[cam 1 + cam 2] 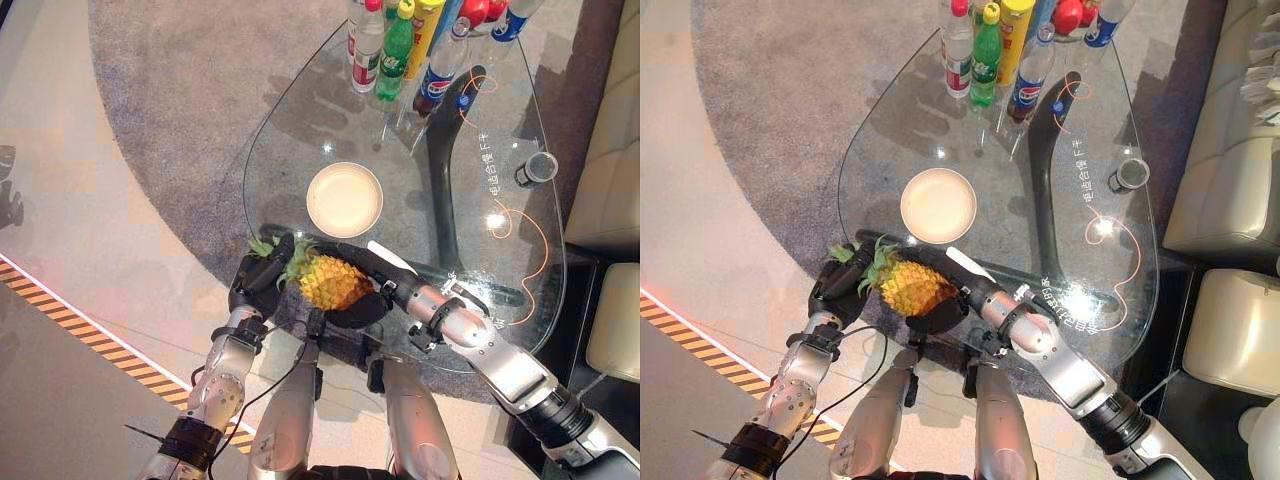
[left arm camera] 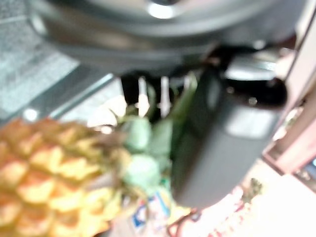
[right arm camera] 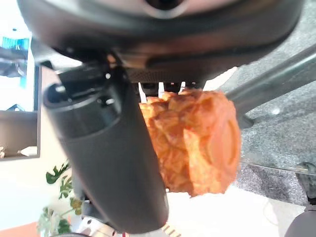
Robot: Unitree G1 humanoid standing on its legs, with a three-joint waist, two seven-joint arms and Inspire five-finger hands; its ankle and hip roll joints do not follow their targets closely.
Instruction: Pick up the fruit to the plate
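A yellow pineapple (image 1: 330, 282) with a green leafy crown hangs over the near edge of the glass table (image 1: 500, 130), held between both hands. My left hand (image 1: 262, 272) is curled round the crown end, with leaves poking out past it (image 2: 143, 148). My right hand (image 1: 372, 290) cups the fruit's base from the other side; its dark thumb (image 3: 113, 163) lies along the pineapple (image 3: 197, 143), and its fingers wrap underneath. The round cream plate (image 1: 344, 199) lies bare on the glass just beyond the fruit.
Several drink bottles (image 1: 400, 45) stand at the table's far end and a small can (image 1: 537, 168) sits near its right edge. Beige sofa cushions (image 1: 612, 150) border the right side. Grey carpet (image 1: 180, 90) lies under the table, with striped floor tape (image 1: 60, 300) at left.
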